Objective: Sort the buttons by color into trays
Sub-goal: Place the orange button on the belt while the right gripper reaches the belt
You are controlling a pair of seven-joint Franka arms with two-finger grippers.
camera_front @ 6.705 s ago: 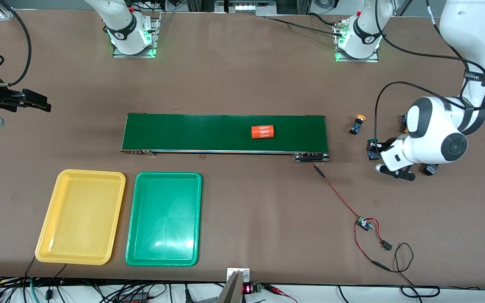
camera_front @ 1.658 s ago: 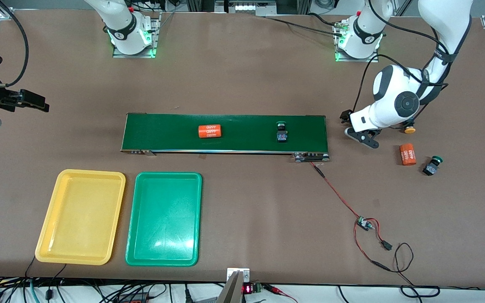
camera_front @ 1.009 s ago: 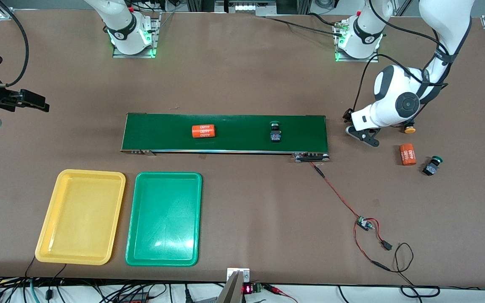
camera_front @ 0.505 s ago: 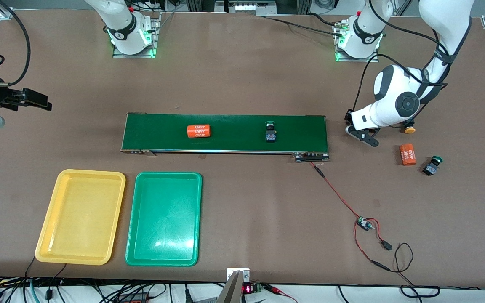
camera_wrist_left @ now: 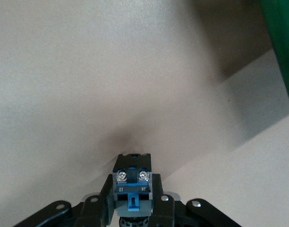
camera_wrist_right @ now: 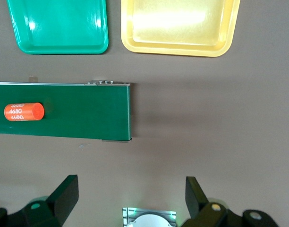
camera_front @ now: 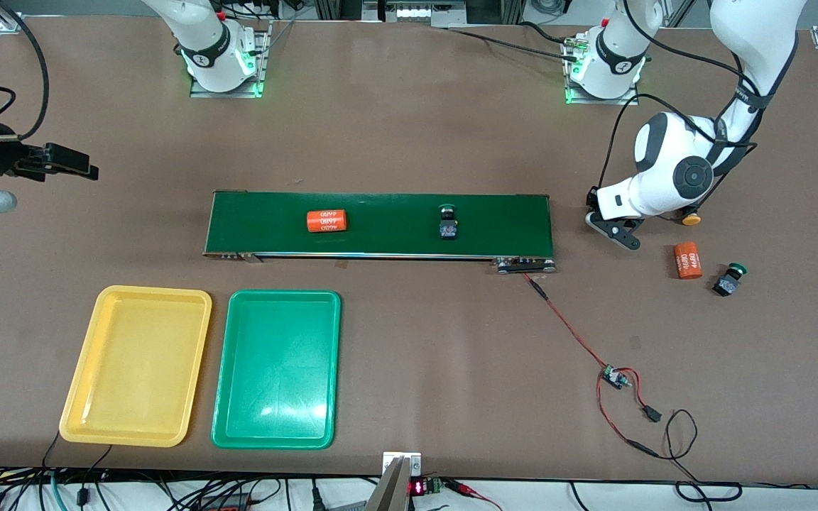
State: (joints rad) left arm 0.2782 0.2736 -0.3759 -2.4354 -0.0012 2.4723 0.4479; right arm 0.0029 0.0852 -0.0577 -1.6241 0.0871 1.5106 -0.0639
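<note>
1. The left gripper (camera_wrist_left: pixel 132 208) is clenched on a button (camera_wrist_left: pixel 131 185), low over the table (camera_front: pixel 409 128) beside the conveyor belt (camera_front: pixel 380 224).
2. The right gripper (camera_wrist_right: pixel 130 196) is held spread wide, empty, waiting above the table at the right arm's end.
3. A green-capped button (camera_front: pixel 447 221) lies on the belt, near an orange cylinder (camera_front: pixel 327 221).
4. Another green-capped button (camera_front: pixel 728 279) lies on the table beside a second orange cylinder (camera_front: pixel 688 260).
5. The yellow tray (camera_front: pixel 75 397) and green tray (camera_front: pixel 228 397) are placed side by side, nearer the front camera than the belt.

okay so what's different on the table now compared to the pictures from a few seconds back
The left gripper has shut on a button off the left arm's end of the belt. The belt has carried the orange cylinder and green button toward the right arm's end. The open right gripper has edged toward the belt. Both trays stay empty.
</note>
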